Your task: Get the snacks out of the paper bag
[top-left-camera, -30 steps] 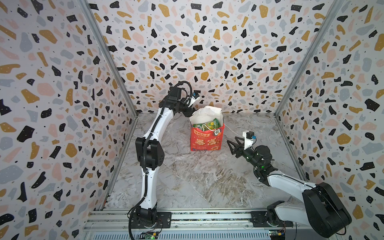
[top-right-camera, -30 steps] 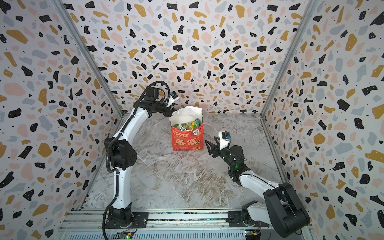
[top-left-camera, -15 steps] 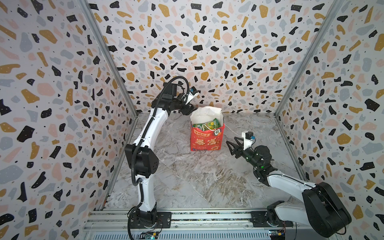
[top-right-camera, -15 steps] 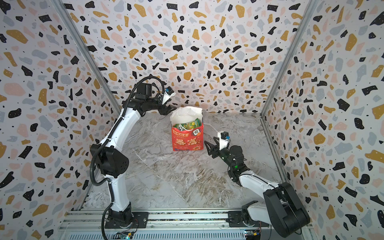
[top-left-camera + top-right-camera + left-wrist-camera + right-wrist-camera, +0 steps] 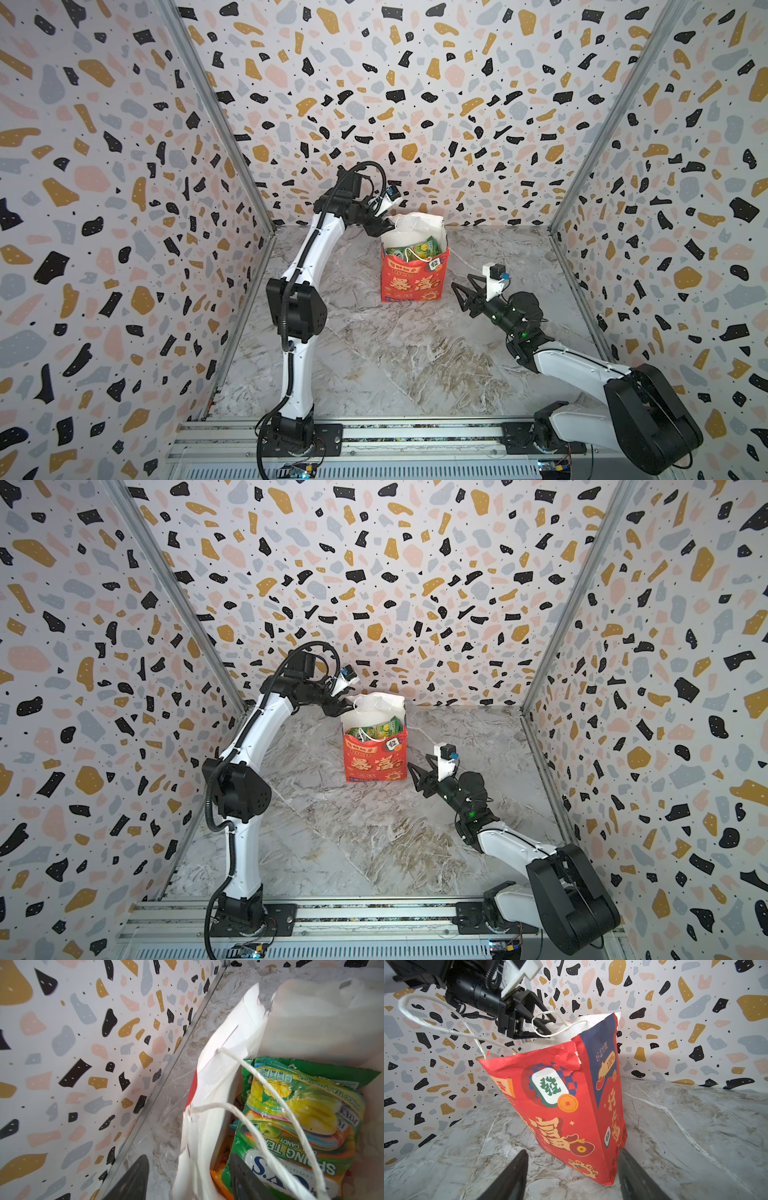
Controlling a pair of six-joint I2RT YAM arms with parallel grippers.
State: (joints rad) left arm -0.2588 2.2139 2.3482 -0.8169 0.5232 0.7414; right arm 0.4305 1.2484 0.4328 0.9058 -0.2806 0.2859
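Snacks (image 5: pixel 415 250) sit packed inside upright paper bag (image 5: pixel 411 282) mid-tabletop (image 5: pixel 395 353); left claw (image 5: pixel 384 228), open, straddles its far-left rim, probably to spread the mouth; right claw (image 5: pixel 460 286), open and empty, near its right side, likely to brace.

- left arm (image 5: pixel 308 253): raised from its base, elbow bent, forearm reaching up toward the rear centre.
- left gripper (image 5: pixel 380 226): tilted downward, jaws spread apart; both fingers (image 5: pixel 133 1180) show in the left wrist view.
- right arm (image 5: pixel 573 365): held low, stretched forward and inward.
- right gripper (image 5: pixel 462 287): close to level, pointing inward, jaws spread apart.
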